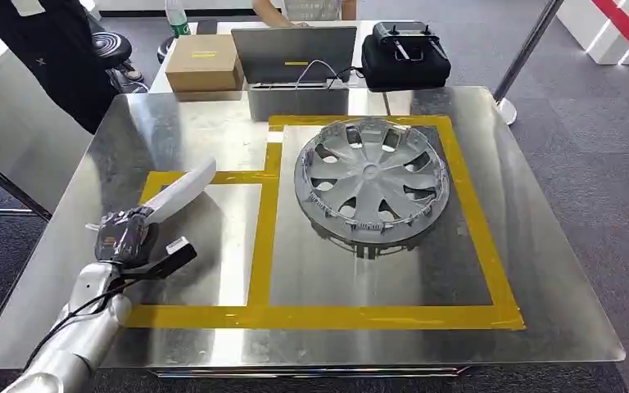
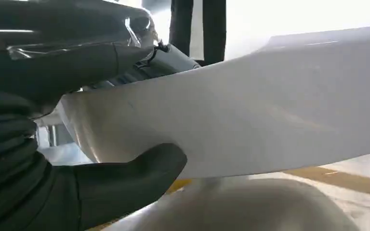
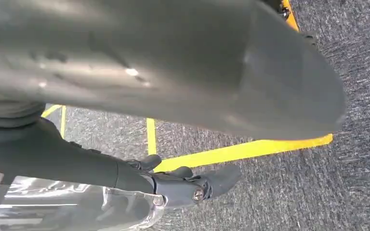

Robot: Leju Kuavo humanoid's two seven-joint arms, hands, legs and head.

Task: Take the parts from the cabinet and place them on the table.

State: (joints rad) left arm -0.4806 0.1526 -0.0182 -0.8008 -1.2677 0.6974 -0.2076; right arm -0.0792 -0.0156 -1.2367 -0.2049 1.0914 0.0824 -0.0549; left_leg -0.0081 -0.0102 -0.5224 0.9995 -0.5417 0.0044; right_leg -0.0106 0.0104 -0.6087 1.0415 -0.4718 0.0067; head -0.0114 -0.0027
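Observation:
My left hand [image 1: 127,233] grips one end of a long white curved part [image 1: 182,192] just above the left yellow-taped field of the steel table [image 1: 540,270]. In the left wrist view the thumb and dark fingers [image 2: 125,178] close around the white part [image 2: 250,110], which hovers close over the shiny tabletop. A silver hubcap [image 1: 370,180] lies flat in the larger taped field on the right. My right hand [image 3: 125,62] hangs over grey carpet, its dark fingers [image 3: 192,187] stretched out and holding nothing.
Beyond the table's far edge stand a cardboard box [image 1: 203,61], an open grey laptop [image 1: 295,65] and a black bag [image 1: 404,56]. A person in dark clothes [image 1: 41,49] stands at the far left. A slanted metal pole [image 1: 528,49] rises at the far right.

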